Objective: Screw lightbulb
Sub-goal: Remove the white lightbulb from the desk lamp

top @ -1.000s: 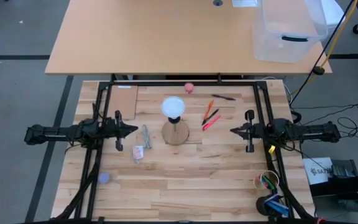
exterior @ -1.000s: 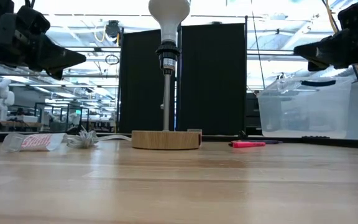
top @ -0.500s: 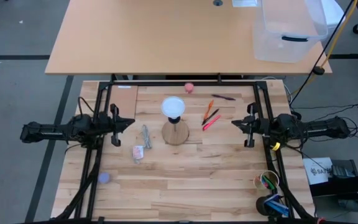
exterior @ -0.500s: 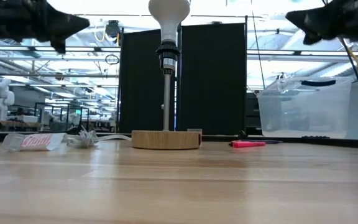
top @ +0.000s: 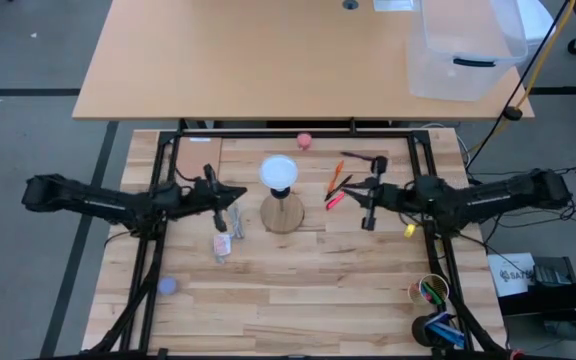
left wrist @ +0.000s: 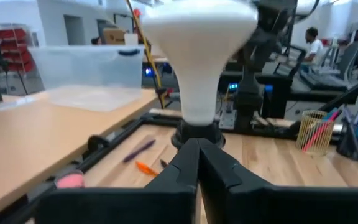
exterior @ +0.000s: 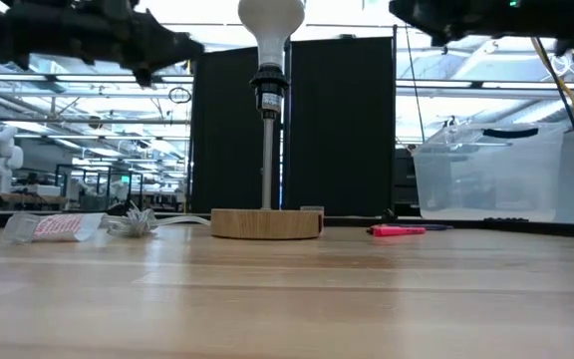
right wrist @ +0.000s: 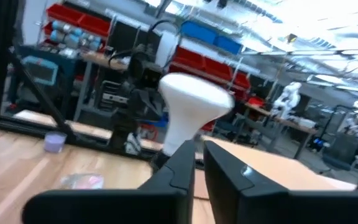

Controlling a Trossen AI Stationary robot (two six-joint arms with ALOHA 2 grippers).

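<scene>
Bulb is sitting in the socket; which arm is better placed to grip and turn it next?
Probably the left. In the high view the left gripper sits nearer the lightbulb than the right gripper, and its wrist view has the bulb centred just ahead. Its fingers are shut, though; the right's stand slightly apart.

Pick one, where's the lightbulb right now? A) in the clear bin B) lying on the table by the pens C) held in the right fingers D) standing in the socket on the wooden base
D: the lightbulb stands upright in the socket atop the post of the wooden base, with neither gripper touching it.
</scene>
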